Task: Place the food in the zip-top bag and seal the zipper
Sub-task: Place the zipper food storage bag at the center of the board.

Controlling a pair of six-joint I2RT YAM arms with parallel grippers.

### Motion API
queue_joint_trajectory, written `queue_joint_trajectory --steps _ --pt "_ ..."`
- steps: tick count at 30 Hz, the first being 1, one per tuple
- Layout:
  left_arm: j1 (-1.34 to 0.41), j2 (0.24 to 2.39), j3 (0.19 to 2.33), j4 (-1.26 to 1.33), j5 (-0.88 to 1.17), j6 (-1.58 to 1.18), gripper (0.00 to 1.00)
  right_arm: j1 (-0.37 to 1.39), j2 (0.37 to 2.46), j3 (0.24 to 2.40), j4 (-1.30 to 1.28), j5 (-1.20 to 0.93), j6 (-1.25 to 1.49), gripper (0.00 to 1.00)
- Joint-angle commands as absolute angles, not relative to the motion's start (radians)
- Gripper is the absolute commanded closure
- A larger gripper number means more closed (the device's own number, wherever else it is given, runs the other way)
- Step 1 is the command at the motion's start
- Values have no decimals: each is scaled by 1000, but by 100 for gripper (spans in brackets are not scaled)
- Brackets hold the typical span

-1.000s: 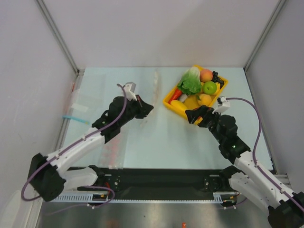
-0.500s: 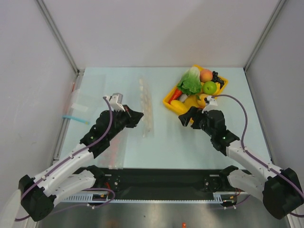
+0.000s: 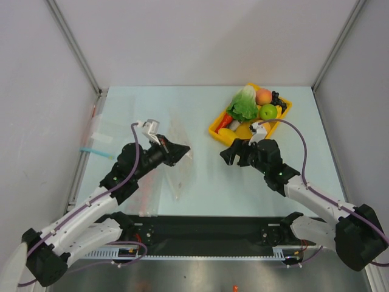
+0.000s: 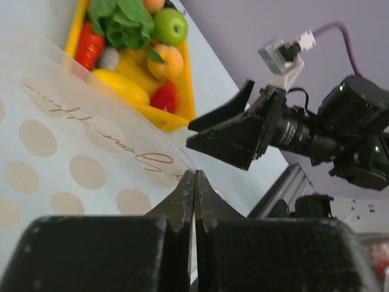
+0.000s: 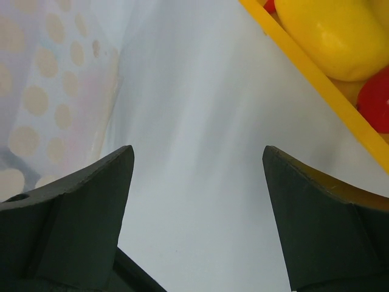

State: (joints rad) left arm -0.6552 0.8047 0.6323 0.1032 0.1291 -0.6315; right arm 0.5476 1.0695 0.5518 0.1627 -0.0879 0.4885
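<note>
Soft, slippery clear plastic, the zip-top bag (image 4: 73, 152) sags over the tabletop (image 3: 206, 182), its edge clamped in the left tool (image 4: 193, 179). The right tool (image 5: 197, 164), spread apart and empty, should pinch the opposite lip.

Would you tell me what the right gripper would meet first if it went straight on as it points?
Probably the bare table: only that shows between the open fingers of the right gripper. The zip-top bag, pinched by the left gripper, lies just off that line; depth is unclear.
</note>
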Motion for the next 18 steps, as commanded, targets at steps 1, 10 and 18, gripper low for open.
queue_joint_trajectory --steps 1,10,18 --pt "-679 853 701 196 301 -657 100 551 1046 595 204 -112 451 9" --pt "-706 839 713 71 104 -603 100 656 963 520 383 -248 335 19" --pt "-721 844 721 28 78 -592 100 972 960 502 463 -70 39 15"
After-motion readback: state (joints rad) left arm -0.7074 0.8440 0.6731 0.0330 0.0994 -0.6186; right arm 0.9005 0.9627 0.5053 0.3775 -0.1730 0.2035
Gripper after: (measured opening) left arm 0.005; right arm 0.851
